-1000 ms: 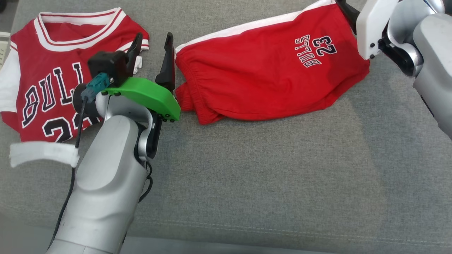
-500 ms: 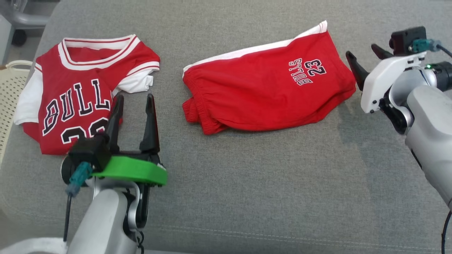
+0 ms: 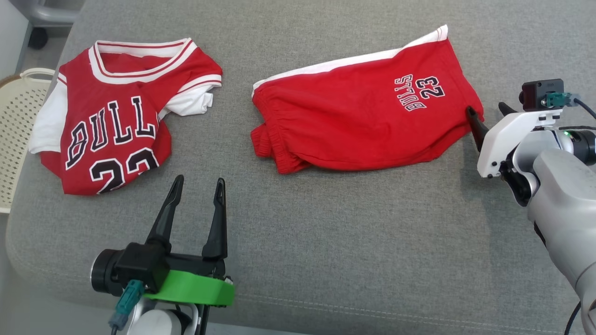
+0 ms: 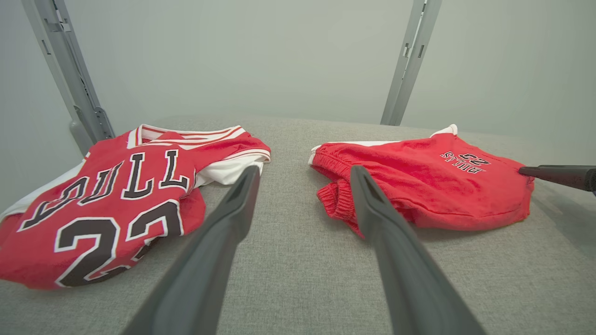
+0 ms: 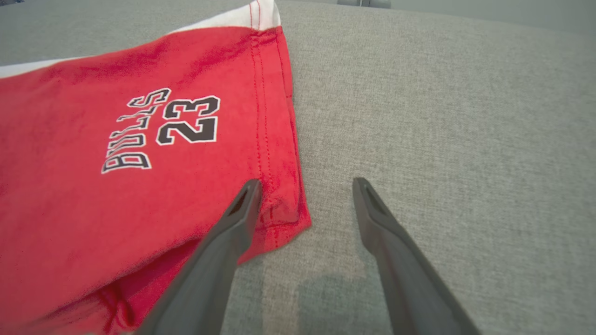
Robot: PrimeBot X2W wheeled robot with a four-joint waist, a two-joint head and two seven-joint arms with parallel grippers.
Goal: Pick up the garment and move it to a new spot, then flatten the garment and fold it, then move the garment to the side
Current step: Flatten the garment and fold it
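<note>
While gripping nothing, holds left claw (image 3: pixel 199 178) wide, fingers forward, red shorts (image 3: pixel 354 121) ahead to its right, jersey (image 3: pixel 111 116) ahead-left; has right claw (image 3: pixel 485 108) wide, inner finger at shorts' hem corner, wrist angled inward

Broad grey woven-fabric cushion (image 3: pixel 354 242) serves as work surface; stitched seam (image 3: pixel 372 308) along its near edge. Off cushion's left edge: cream perforated plastic basket (image 3: pixel 16 135), pale floor (image 3: pixel 42 58), dark caster wheel (image 3: pixel 35 39). Behind cushion's far edge: plain pale grey wall (image 4: pixel 260 56), slotted grey metal upright (image 4: pixel 70 70) toward left end, second such upright (image 4: pixel 409 60) right of middle. Light soft, even.
</note>
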